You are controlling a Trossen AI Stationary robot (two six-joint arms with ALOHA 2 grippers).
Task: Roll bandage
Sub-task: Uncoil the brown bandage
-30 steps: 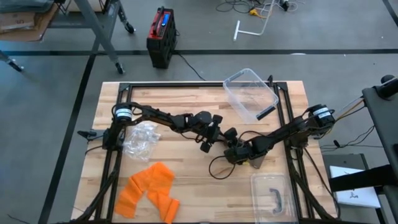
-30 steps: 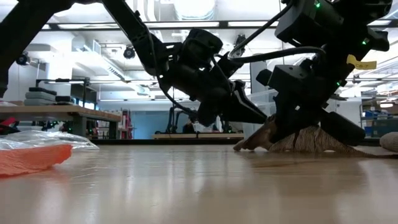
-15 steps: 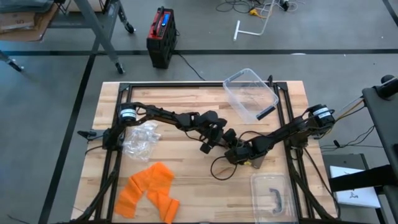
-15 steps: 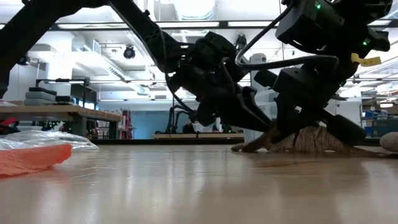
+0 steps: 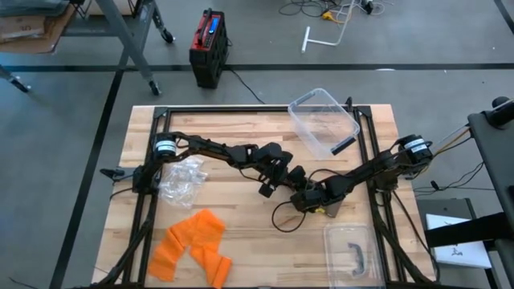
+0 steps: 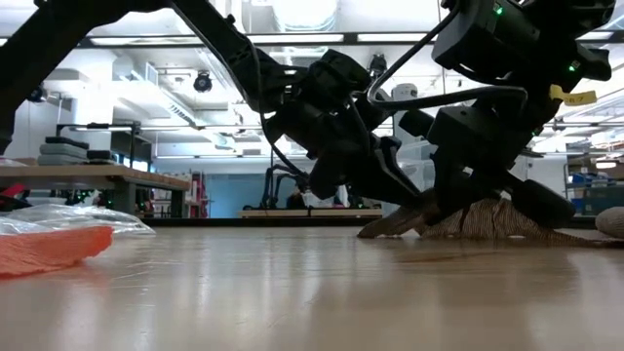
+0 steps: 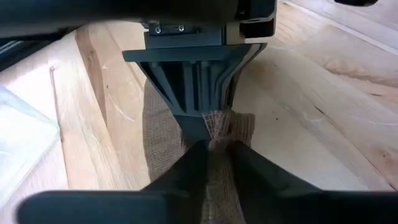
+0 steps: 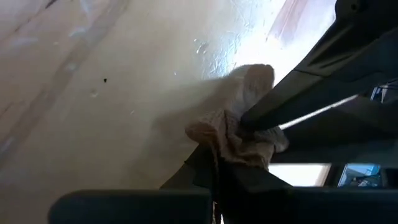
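The 2 arms meet just right of the middle of the wooden counter (image 5: 241, 205), tips nearly touching. The bandage (image 7: 214, 146), a strip of tan woven cloth, lies on the wood right there, bunched between them. The left end effector (image 7: 211, 149) has its 2 fingers clenched onto the strip's end, the cloth puckered up where they pinch it. Facing it, the right end effector (image 8: 217, 165) is also clenched on the bandage, with a crumpled wad of the cloth bulging out past its fingers. From counter height, the fabric sits as a low brown heap (image 6: 478, 219) under the right arm.

Off to the left sit a crumpled clear plastic bag (image 5: 183, 178) and, nearer the front edge, folded orange cloth (image 5: 193, 245). A clear plastic bin (image 5: 323, 120) lies tilted at the back, and its lid (image 5: 353, 250) lies flat at the front right corner.
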